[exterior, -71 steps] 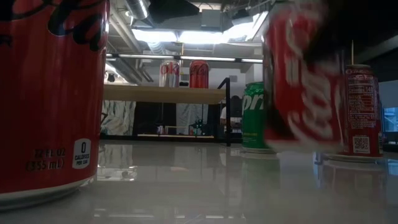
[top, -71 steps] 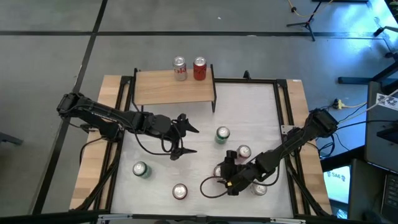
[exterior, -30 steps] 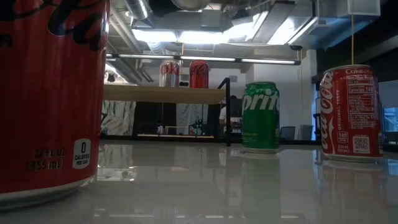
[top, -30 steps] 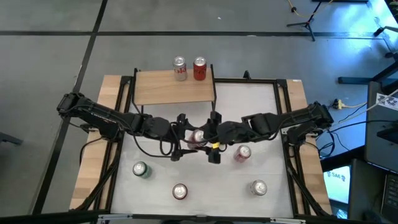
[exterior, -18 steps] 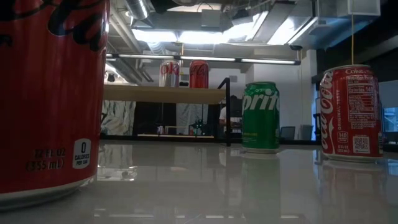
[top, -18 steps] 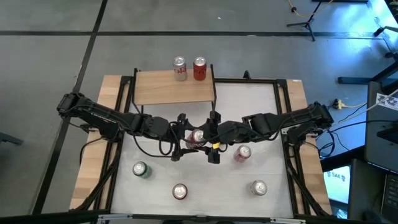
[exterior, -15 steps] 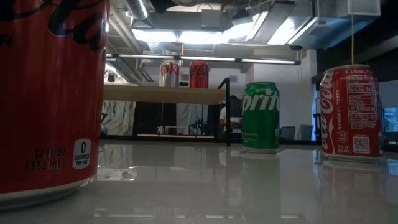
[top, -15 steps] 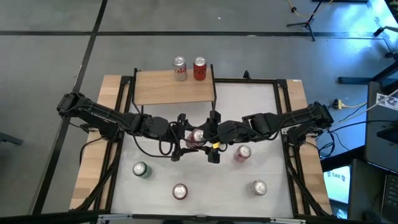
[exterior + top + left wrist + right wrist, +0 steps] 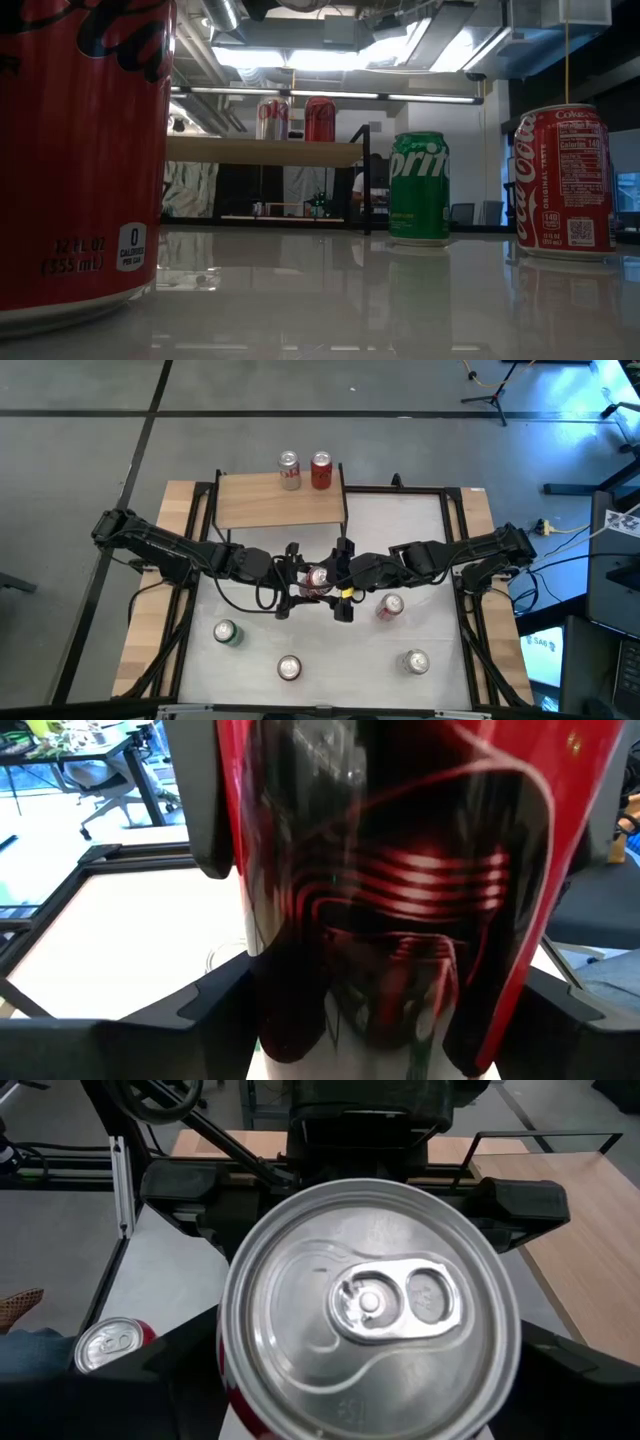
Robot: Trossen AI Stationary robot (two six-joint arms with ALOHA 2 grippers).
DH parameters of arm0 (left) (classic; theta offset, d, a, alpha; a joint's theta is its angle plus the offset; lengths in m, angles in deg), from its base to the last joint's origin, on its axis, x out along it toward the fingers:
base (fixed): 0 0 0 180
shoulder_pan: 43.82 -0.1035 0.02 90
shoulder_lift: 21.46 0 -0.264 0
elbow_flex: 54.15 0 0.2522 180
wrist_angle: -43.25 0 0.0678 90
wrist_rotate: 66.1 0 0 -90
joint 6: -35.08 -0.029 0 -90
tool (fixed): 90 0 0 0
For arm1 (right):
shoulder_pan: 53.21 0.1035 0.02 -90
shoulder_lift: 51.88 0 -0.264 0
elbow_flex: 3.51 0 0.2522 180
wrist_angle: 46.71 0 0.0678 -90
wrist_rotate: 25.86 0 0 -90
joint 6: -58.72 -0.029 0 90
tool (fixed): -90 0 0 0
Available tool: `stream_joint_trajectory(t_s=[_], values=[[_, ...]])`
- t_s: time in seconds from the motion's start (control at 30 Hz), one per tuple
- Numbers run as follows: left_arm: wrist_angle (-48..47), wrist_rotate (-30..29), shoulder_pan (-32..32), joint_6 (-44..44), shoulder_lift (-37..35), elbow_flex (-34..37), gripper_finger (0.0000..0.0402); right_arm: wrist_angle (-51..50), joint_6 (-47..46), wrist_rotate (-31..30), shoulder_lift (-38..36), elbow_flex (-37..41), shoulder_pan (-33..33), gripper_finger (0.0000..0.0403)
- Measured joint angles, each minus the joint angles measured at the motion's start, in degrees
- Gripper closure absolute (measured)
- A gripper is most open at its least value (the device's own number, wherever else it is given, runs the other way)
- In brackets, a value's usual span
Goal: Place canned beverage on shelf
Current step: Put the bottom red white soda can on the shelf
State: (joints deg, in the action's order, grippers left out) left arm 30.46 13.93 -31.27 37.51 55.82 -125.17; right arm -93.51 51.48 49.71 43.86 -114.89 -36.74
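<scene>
- Both arms meet over the middle of the table [image 9: 420, 525]; the red can [image 9: 318, 578] sits between the two grippers, lifted off the tabletop (the low view shows no can standing there)
- The left gripper [image 9: 297, 582] comes in from the left; in its wrist view its dark fingers [image 9: 205, 800] stand on either side of the red can [image 9: 400, 890], which fills the frame; I cannot tell whether they press on it or stand just clear
- The right gripper [image 9: 338, 580] comes in from the right; its wrist view looks down on the silver top of the red can [image 9: 368, 1330], with its fingers [image 9: 200, 1365] at both sides of the can; whether they grip it or stand loose I cannot tell
- The shelf [image 9: 280, 502] stands at the far left of the table, a light wooden board on thin black legs; a silver can [image 9: 289, 470] and a second red can [image 9: 321, 470] stand side by side at its far edge, towards the right
- On the tabletop: a red cola can [image 9: 389, 606] just right of the grippers, a green can [image 9: 227, 632] at the near left, another red can [image 9: 289, 668] at the near middle, a silver-topped can [image 9: 416, 662] at the near right
- In the low view the green can [image 9: 418, 188] and the red cola can [image 9: 565, 180] stand upright on the glossy white surface; the shelf [image 9: 262, 151] shows behind them
</scene>
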Motion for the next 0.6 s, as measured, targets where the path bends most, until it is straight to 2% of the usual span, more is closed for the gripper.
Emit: stream_joint_trajectory(t_s=[0.17, 0.37, 0.6], values=[[0.0, 0.0, 0.0, 0.0, 0.0, 0.0, 0.0116, 0.0, -1.9, 0.3, 0.0, 0.0, 0.0, 0.0071], [-0.3, 0.4, 0.1, -0.1, 0.0, 0.0, 0.0116, 0.0, -3.4, 3.9, 0.0, 0.0, -0.1, 0.0070], [0.1, 0.4, 0.0, -0.1, 0.0, 0.0, 0.0117, -0.3, -3.4, 4.4, -0.7, 0.0, -0.1, 0.0071]])
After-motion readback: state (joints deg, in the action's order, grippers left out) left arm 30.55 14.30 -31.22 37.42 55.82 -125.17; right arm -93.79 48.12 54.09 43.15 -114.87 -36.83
